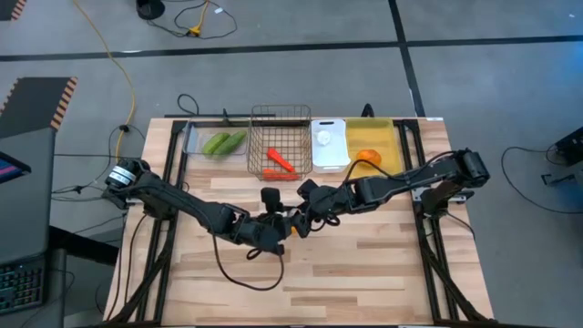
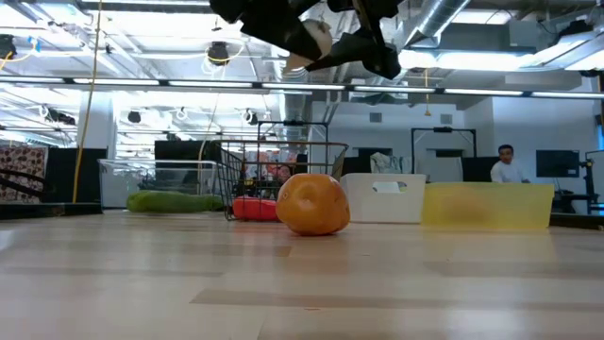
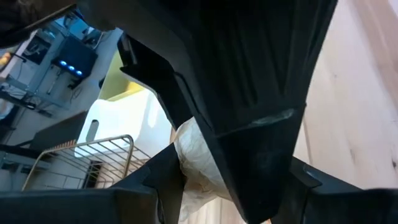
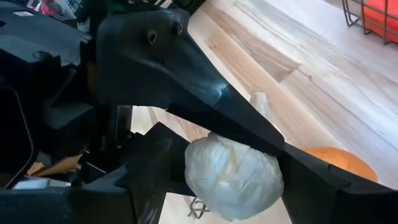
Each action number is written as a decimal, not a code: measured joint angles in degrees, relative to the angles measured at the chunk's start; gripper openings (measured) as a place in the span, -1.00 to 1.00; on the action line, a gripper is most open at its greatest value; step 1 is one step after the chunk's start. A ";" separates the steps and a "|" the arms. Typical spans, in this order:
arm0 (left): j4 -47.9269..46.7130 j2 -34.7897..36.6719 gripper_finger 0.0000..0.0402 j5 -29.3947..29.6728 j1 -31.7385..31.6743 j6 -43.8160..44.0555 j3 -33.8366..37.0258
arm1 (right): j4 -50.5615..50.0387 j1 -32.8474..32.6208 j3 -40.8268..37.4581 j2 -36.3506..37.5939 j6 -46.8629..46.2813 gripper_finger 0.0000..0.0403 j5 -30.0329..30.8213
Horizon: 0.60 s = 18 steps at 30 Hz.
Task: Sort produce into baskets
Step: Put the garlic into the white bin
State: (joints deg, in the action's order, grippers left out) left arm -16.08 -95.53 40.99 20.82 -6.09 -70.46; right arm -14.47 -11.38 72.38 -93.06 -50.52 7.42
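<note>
A white garlic bulb [image 4: 233, 175] hangs high above the middle of the table, where my two grippers meet. My left gripper [image 1: 276, 225] comes from the table's left and my right gripper [image 1: 305, 212] from its right; both are closed on the bulb [image 2: 313, 42]. Below them an orange [image 2: 312, 203] rests on the wood. At the far edge stand a clear tray [image 1: 196, 137] with two cucumbers [image 1: 223, 143], a wire basket [image 1: 278, 123] with carrots [image 1: 278, 165], a white bin [image 1: 330, 159] with a garlic bulb [image 1: 324, 138], and a yellow bin [image 1: 383, 137] with an orange [image 1: 367, 157]. My left gripper has the garlic bulb's side [image 3: 189, 155] against one finger [image 3: 155, 180]; the right gripper's finger stands in front of the bulb's other side and hides it. The bulb is lifted clear of the table. My right gripper pinches the garlic bulb between its two fingers, one on each side of its round body [image 4: 199, 177]. The fingers slant down from the table's right. A finger of the left gripper [image 4: 205, 93] lies across the bulb's top. The bulb hangs clear of the table.
The four containers stand in a row along the far edge. A black cable [image 1: 246, 278] loops over the wood near the left arm. Bare wood lies toward the near edge. A person [image 2: 507, 165] shows in the room behind the table.
</note>
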 joint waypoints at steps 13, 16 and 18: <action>0.44 0.00 -0.20 0.02 0.00 -1.90 0.02 | -0.40 0.00 0.00 0.00 -0.06 0.11 0.17; 0.44 0.00 -0.17 0.12 0.00 -1.26 0.02 | -0.43 0.12 0.00 0.00 -0.24 -0.05 0.17; 0.43 0.00 -0.12 0.30 0.00 -1.20 0.04 | -0.43 0.27 0.00 0.00 -0.24 -0.14 0.17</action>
State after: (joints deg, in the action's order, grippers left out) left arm -15.64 -95.53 41.29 20.82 -7.29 -70.41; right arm -14.90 -11.11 72.38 -93.06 -50.76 7.60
